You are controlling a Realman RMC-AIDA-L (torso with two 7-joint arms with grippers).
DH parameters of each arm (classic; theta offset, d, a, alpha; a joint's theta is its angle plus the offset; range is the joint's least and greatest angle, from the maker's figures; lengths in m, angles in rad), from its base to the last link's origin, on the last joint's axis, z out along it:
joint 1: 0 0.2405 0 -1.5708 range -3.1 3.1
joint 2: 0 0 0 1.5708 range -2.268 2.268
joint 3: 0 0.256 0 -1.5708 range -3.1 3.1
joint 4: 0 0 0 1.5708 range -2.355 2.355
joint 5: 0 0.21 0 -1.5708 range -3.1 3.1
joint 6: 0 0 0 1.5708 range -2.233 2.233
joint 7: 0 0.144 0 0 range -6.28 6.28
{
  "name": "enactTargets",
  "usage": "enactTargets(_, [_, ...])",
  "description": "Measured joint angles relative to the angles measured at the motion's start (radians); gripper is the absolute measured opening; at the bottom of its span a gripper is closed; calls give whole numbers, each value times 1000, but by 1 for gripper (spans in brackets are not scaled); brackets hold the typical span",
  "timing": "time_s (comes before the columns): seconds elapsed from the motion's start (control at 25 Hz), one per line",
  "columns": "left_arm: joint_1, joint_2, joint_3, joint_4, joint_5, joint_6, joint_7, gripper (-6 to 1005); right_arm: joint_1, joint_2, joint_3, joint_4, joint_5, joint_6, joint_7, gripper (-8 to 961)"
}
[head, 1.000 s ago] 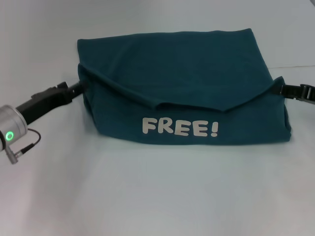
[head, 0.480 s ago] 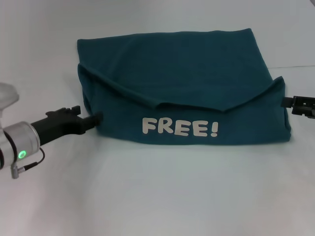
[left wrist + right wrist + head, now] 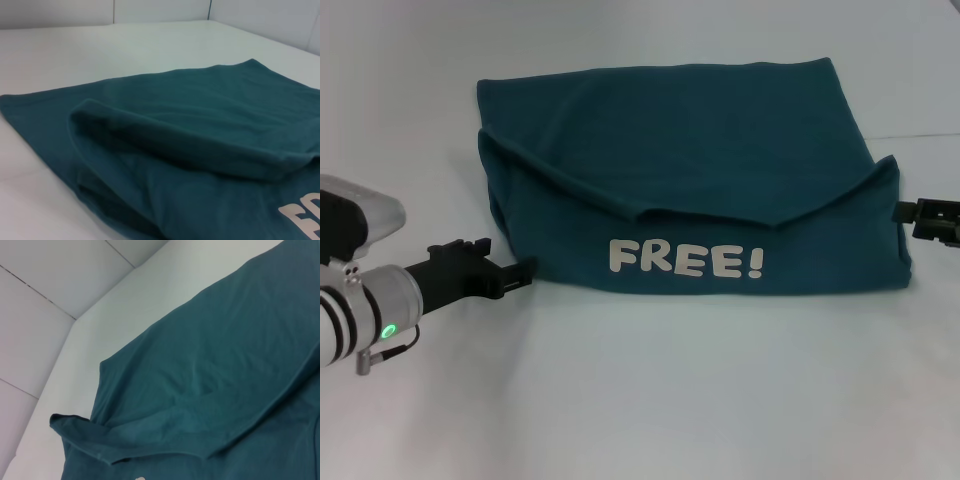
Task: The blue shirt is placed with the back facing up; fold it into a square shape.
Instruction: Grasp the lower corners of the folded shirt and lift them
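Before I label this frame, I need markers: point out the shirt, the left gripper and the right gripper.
shirt (image 3: 720, 130): head view, plain upper back panel.
left gripper (image 3: 523, 272): head view, tip beside the shirt's near left corner.
right gripper (image 3: 910, 212): head view, tip at the shirt's right edge.

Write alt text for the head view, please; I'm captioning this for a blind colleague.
A folded blue shirt lies on a white table, white lettering "FREE!" facing up near its front edge. The left gripper sits at the shirt's near left corner; the right gripper sits at its right edge.
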Motion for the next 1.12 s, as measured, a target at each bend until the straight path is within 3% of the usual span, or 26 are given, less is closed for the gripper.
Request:
enactTargets(0.68, [-15,-1,89,-7,0,0,0,767,-7,4,5,1,1,4,-7,625])
enactTargets(1.12, [-26,-1,113,-2,0,-26,-2,696,-15,8,5,-3,1,4,-9,625])
